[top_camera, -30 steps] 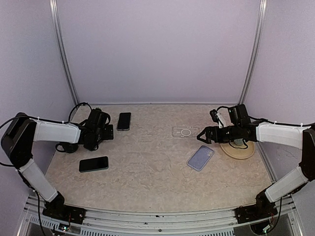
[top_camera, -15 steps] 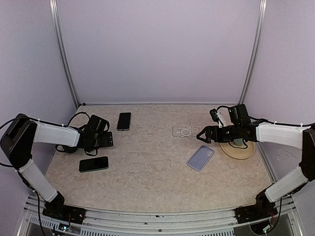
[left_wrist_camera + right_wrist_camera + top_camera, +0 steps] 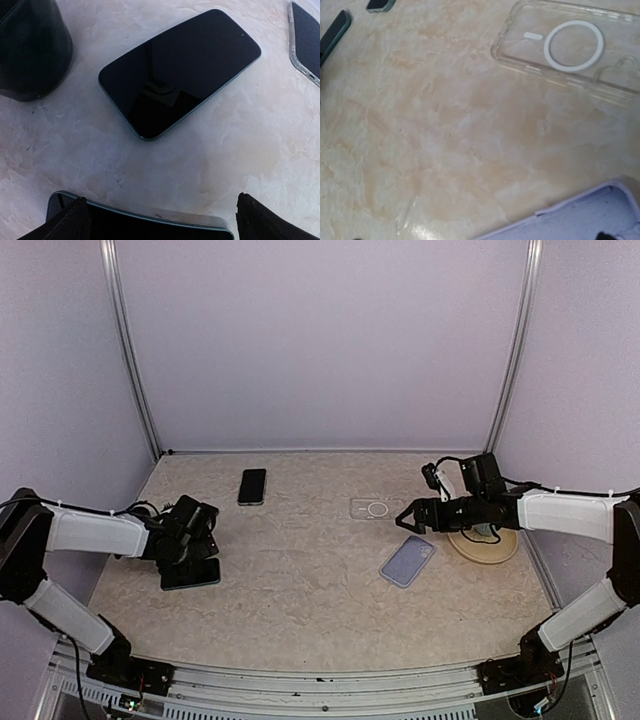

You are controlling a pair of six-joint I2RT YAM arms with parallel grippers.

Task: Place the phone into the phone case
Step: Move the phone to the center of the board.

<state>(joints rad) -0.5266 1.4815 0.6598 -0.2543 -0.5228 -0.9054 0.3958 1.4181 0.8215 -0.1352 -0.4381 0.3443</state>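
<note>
A dark phone (image 3: 190, 575) lies screen up at the left, right under my left gripper (image 3: 198, 552). In the left wrist view my left gripper (image 3: 160, 227) is open, and a phone's long edge (image 3: 150, 220) lies between its wide-spread fingertips (image 3: 65, 222). Another black phone (image 3: 180, 72) lies ahead of it. An empty lilac phone case (image 3: 408, 561) (image 3: 590, 215) lies right of centre. My right gripper (image 3: 408, 515) hovers open just behind it, holding nothing. Beyond sits a clear case (image 3: 377, 508) (image 3: 570, 47) with a white ring.
A second dark phone (image 3: 252, 486) lies at the back left. A round wooden disc (image 3: 483, 543) sits under my right arm. A black rounded object (image 3: 30, 45) stands close to the left phones, and a clear-rimmed phone (image 3: 306, 40) shows at that view's right edge.
My left gripper has swung toward the near edge and come down over the near phone. The right arm has barely moved.
</note>
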